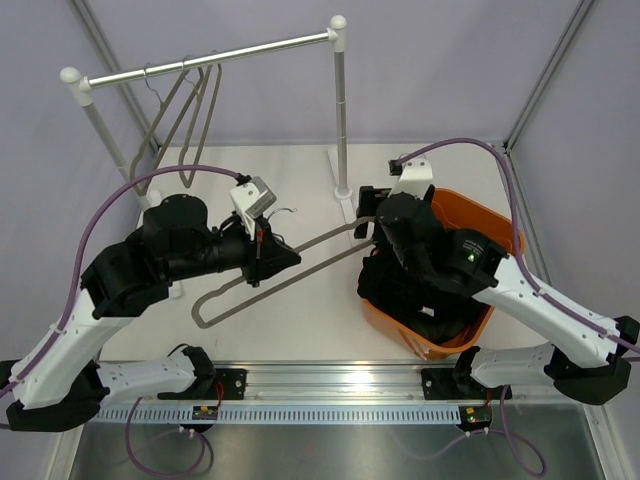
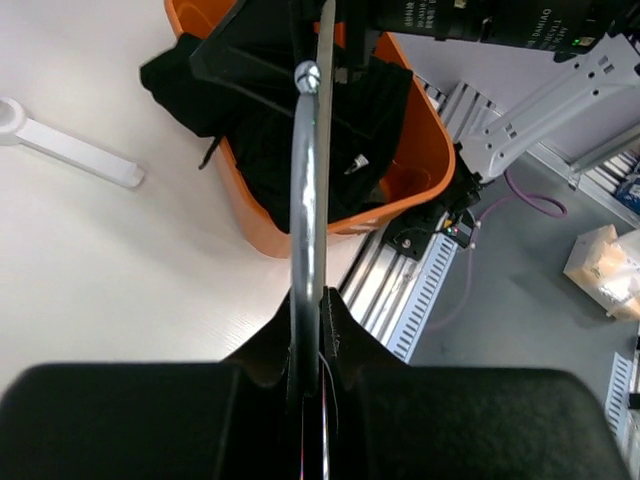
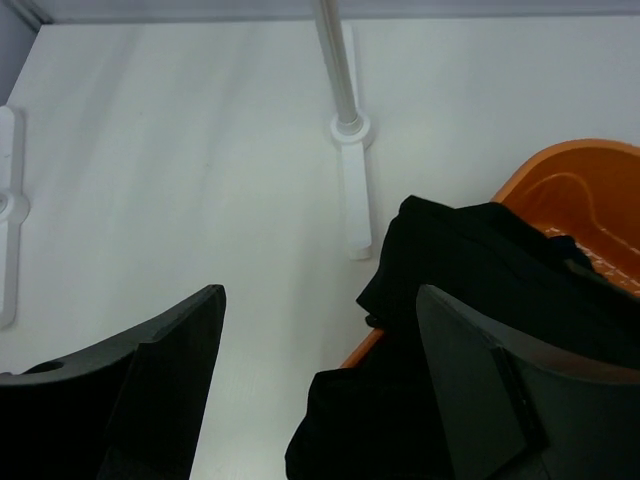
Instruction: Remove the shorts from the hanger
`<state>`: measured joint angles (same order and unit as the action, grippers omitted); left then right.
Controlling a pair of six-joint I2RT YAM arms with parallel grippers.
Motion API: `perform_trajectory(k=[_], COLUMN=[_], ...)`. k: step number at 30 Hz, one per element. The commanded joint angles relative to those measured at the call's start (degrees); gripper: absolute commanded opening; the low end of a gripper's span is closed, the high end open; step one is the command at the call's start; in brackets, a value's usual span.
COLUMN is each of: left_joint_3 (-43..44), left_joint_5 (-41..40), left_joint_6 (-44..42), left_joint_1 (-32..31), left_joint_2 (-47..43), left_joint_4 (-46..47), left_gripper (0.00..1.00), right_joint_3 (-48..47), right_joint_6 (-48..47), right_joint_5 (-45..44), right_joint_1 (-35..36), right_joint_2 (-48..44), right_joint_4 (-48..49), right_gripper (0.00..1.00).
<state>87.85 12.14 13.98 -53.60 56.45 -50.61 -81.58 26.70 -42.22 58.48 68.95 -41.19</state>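
Note:
My left gripper is shut on the bar of a bare grey metal hanger and holds it high over the table, its far end reaching toward the orange basket. Black shorts lie heaped in the basket and spill over its left rim. I cannot tell navy or olive-grey shorts apart in the heap. My right gripper is open and empty, above the basket's left rim and the draped shorts, next to the hanger's far end.
A clothes rack stands at the back, its rod carrying two empty grey hangers. Its right post and white foot stand just behind my right gripper. A metal rail runs along the near table edge.

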Motion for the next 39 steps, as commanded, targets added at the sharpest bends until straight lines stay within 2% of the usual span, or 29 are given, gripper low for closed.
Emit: perform_trajectory(k=[1,7,10,16,19,23,29,33,36,39], left_joint_3=[5.0,4.3,4.6,10.0,15.1,20.6,28.6,40.1,44.4,44.4], left_joint_5=[-6.8,-6.3,-9.6,-21.7,-33.1,-38.5,-35.1,-32.4,-29.2,-27.1], left_joint_6=[0.4,0.2,0.9,2.0,2.5,1.6,0.3,-0.6,-0.7,-0.5], left_joint_1=[0.1,0.1,0.1,0.2,0.9,3.6,12.9,18.6,22.4,25.6], left_joint_2=[-0.5,-0.7,-0.5,3.7,9.2,16.5,27.5,34.5,38.6,40.3], left_joint_4=[2.3,-1.0,-2.6,-7.2,-10.6,-10.2,-4.9,-3.6,-1.8,2.3], left_gripper=[0.00,0.00,0.00,0.00,0.00,0.00,0.00,0.00,0.00,0.00], right_joint_3=[-6.0,-10.0,-10.7,-9.1,-7.9,-7.0,-5.2,-3.4,-1.3,-0.4], right_joint_6=[-3.6,-7.8,-8.4,-7.3,-6.3,-5.8,-4.7,-4.3,-4.1,-4.0], right_joint_5=[-10.4,-10.3,-10.3,-7.8,-6.0,-4.0,0.6,2.4,3.4,4.4], right_joint_1=[-1.3,-8.2,-10.0,-11.2,-11.2,-11.2,-11.2,-11.2,-11.2,-11.2], right_joint_2=[-2.4,-5.0,-5.5,-7.1,-8.0,-8.7,-9.6,-10.8,-11.9,-12.7], right_joint_4=[-5.7,-7.3,-7.7,-8.0,-8.2,-8.6,-8.8,-9.3,-9.0,-8.7], right_gripper=[0.88,0.91,0.93,0.94,0.94,0.93,0.92,0.91,0.91,0.90])
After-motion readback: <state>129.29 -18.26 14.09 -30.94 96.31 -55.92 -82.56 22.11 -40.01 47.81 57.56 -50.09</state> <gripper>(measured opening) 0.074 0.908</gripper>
